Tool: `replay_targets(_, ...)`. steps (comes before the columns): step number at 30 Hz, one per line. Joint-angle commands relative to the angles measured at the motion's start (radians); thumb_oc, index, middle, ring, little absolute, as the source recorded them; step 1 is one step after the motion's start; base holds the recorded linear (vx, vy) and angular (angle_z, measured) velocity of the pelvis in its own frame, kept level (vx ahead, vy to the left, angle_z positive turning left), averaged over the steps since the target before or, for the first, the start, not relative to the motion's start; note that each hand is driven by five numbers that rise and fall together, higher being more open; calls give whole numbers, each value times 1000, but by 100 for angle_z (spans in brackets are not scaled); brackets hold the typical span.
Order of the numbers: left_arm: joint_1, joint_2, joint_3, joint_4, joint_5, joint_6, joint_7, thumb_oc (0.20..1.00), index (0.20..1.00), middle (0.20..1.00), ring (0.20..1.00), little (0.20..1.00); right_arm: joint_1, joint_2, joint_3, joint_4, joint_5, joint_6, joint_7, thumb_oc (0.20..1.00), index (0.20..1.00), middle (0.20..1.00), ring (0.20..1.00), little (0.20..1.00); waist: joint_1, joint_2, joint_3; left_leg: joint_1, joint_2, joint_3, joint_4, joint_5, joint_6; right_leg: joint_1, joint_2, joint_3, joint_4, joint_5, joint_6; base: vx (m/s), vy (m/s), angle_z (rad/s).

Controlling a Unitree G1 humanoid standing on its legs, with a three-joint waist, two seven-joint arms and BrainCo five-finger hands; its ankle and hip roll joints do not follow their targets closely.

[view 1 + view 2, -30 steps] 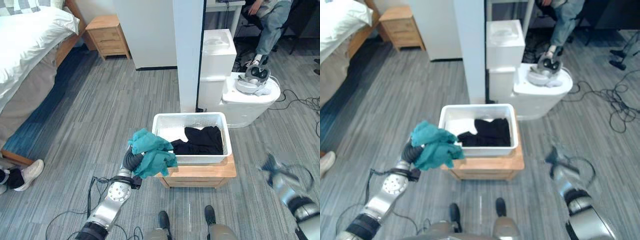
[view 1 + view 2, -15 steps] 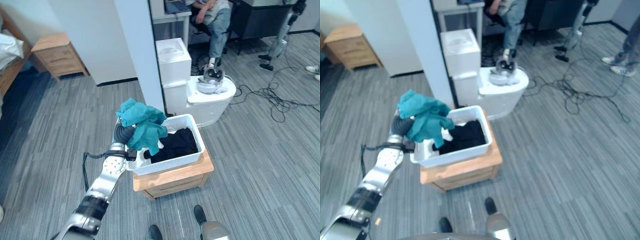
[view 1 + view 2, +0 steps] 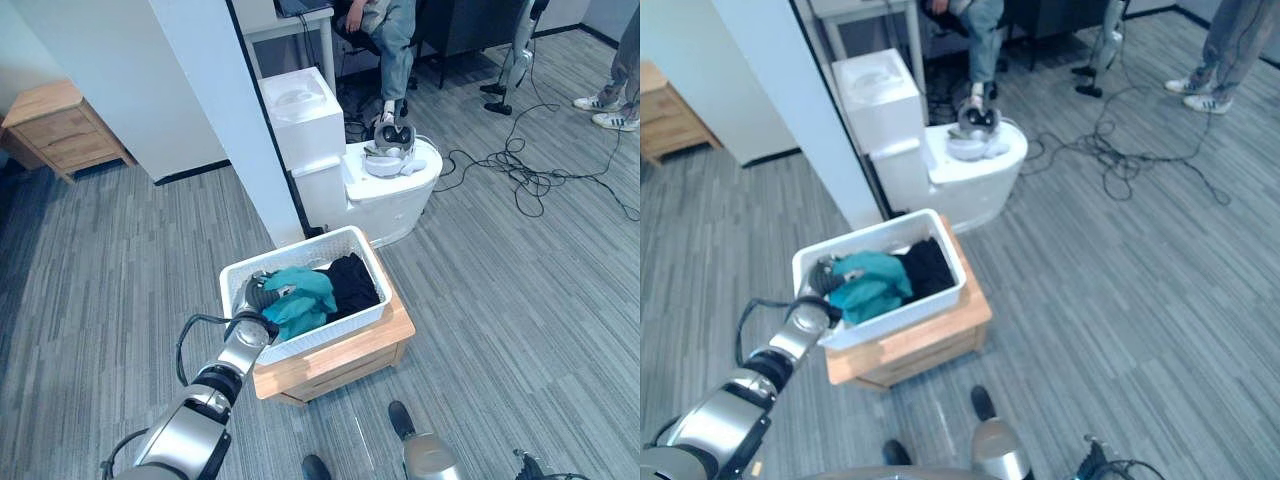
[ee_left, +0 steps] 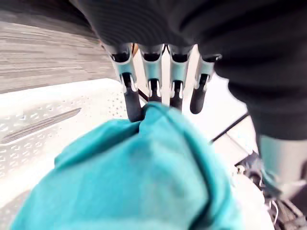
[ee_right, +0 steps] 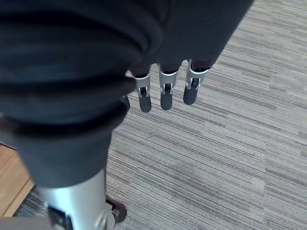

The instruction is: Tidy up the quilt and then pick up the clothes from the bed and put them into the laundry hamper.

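Note:
The white laundry hamper (image 3: 243,275) stands on a low wooden table (image 3: 340,358) just ahead of me. A teal garment (image 3: 302,296) lies inside it, beside a black garment (image 3: 353,280). My left hand (image 3: 258,296) reaches over the hamper's near left rim and rests against the teal garment. In the left wrist view its fingers (image 4: 129,93) are straight, their dark tips touching the top of the teal cloth (image 4: 144,182). My right hand (image 5: 165,93) hangs low at my right side over bare floor, with relaxed fingers and nothing in it.
A white pillar (image 3: 215,110) and a white cabinet unit (image 3: 330,150) with a headset (image 3: 390,152) on it stand behind the hamper. A wooden nightstand (image 3: 55,125) is at the far left. Cables (image 3: 525,170) trail across the floor at right, near a seated person (image 3: 385,25).
The camera has turned right, away from the bed. My left hand has lowered the teal garment from above the hamper's rim down into the hamper.

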Motion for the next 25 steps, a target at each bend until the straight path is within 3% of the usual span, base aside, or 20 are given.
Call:
replay_targets(1,-89,56,55,-21,-67,-55,51,1000,1000,1000,1000,1000,-26,-3,23,15,-9,8,-7,1000,1000,1000,1000,1000,31,-43,8,91,8,-30,2,-125,-58,30,-31,-13,-3,-130,68,1,-57,10)
replay_targets(9,82,85,141,-186,-139,-100,87,1000,1000,1000,1000,1000,-79,4,-29,16,44,15,-48,1000,1000,1000,1000,1000,79,-50,-6,103,15,-61,2,-120,-60,65,-28,-41,-3,-140,58,-10,-37,13)
replay_targets(13,244,59,174,-194,-153,-82,19,1000,1000,1000,1000,1000,-122,3,-53,9,67,14,-51,1000,1000,1000,1000,1000,104,-48,-9,104,19,-73,2,-116,-58,75,-25,-46,-3,-142,51,-15,-25,12)
replay_targets(17,354,-5,181,98,-86,-14,-71,1000,1000,1000,1000,1000,-180,7,-35,15,50,14,-36,1000,1000,1000,1000,1000,120,-43,-13,107,20,-82,2,-117,-56,82,-22,-49,-3,-147,45,-8,-1,4)
replay_targets(25,466,-142,178,361,3,62,-119,1000,1000,1000,1000,1000,-246,67,-10,54,91,8,-22,1000,1000,1000,1000,1000,146,-45,-34,99,18,-89,2,-119,-48,78,-19,-44,-3,-144,38,1,2,0)
